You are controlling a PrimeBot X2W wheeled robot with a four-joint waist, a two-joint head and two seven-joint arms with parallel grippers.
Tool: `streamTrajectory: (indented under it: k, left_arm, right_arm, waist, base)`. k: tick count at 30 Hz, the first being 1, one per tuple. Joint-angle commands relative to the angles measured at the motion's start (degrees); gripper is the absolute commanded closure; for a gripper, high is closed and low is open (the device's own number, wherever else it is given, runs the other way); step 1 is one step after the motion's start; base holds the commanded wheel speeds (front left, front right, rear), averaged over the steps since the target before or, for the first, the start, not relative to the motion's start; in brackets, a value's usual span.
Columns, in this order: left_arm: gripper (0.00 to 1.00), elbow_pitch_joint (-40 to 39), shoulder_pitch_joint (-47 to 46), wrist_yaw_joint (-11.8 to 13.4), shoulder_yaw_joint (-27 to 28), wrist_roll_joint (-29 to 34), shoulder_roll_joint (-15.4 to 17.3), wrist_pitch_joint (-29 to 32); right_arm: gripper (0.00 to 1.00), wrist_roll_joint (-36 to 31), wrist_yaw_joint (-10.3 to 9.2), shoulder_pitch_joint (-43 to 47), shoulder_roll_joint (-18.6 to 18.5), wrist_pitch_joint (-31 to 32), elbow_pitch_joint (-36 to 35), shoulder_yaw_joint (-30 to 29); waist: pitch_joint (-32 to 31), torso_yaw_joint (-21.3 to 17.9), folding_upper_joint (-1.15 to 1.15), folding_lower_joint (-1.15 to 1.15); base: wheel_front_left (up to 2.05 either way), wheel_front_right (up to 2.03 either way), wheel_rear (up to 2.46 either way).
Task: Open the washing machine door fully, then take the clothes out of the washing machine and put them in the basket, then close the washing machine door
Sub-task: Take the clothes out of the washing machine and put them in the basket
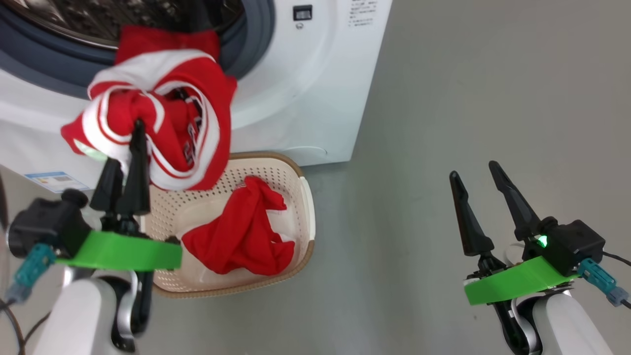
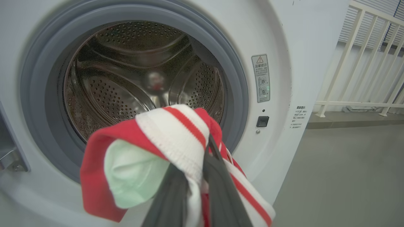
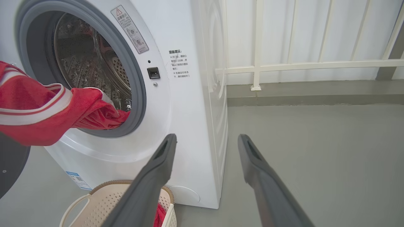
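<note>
Far left, low in the right wrist view: a dark curved slice of the washing machine door [image 3: 11,167], swung clear of the opening.

Next along: left tool [image 1: 129,143], fingers pressed together and clamped on the striped garment [image 1: 162,113], red with white trim. Held bunched in the air in front of the washing machine [image 1: 305,98], above the left end of the basket [image 1: 306,207]. Upper end of the cloth trailing back over the grey gasket [image 2: 233,78] at the lower lip of the opening. Behind it, the perforated steel drum [image 2: 142,72], bare where visible. Small blue label [image 1: 49,180] low on the white front, just beside the left tool.

Centre: basket on the grey floor [image 1: 443,98], right up against the base of the machine, whether touching it or not unclear. Inside, the plain red garment [image 1: 241,231], crumpled toward the right half.

Right: right tool [image 1: 473,168], fingers spread apart and gripping nothing, above bare floor, well apart from basket and machine. Beyond it in the right wrist view, a white railing [image 3: 300,66] along the wall.
</note>
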Motion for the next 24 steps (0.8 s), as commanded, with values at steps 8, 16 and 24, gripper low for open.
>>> streamTrajectory:
  k: [8,16,24]
  left_arm:
    - [1.00,-10.12,4.01,1.87,0.33,0.25,0.76,1.30]
    - [1.00,-18.60,7.60,3.54,0.03,0.81,1.38,3.71]
    - [1.00,-18.11,9.37,4.17,-0.33,0.54,1.38,4.32]
  right_arm:
    - [0.00,-0.65,0.34,1.85,0.00,-0.37,-1.78,-0.30]
    - [0.00,-0.24,0.34,2.84,0.00,-0.37,-1.92,-0.35]
    - [0.00,-0.31,0.34,3.04,0.00,-0.37,-1.70,0.01]
  waist:
    - [-2.73,2.00,0.00,0.00]
    - [-4.10,2.36,0.00,0.00]
    - [-3.50,1.96,0.00,0.00]
  base:
    - [0.00,0.00,0.00]
    - [0.00,0.00,0.00]
    - [0.00,0.00,0.00]
